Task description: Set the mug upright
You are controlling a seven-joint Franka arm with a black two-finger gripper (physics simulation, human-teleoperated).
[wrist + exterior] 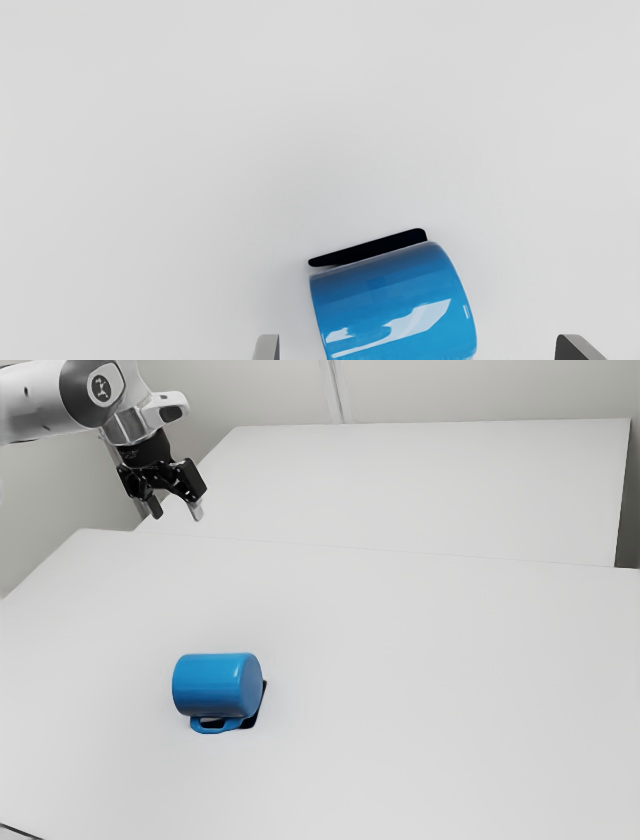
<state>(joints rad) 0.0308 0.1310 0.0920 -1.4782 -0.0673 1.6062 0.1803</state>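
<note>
From where I'm standing, the blue mug (217,684) lies on its side on the white desk (420,700), one round end facing the exterior view's right and its handle (212,728) low by the desk, with a flat black thing (372,247) sticking out beside the body. The arm (45,405) comes in from the exterior view's upper left, and its tool (176,512) hangs in the air well apart from the mug, the two fingers (267,348) spread wide with nothing pinched between them.
</note>
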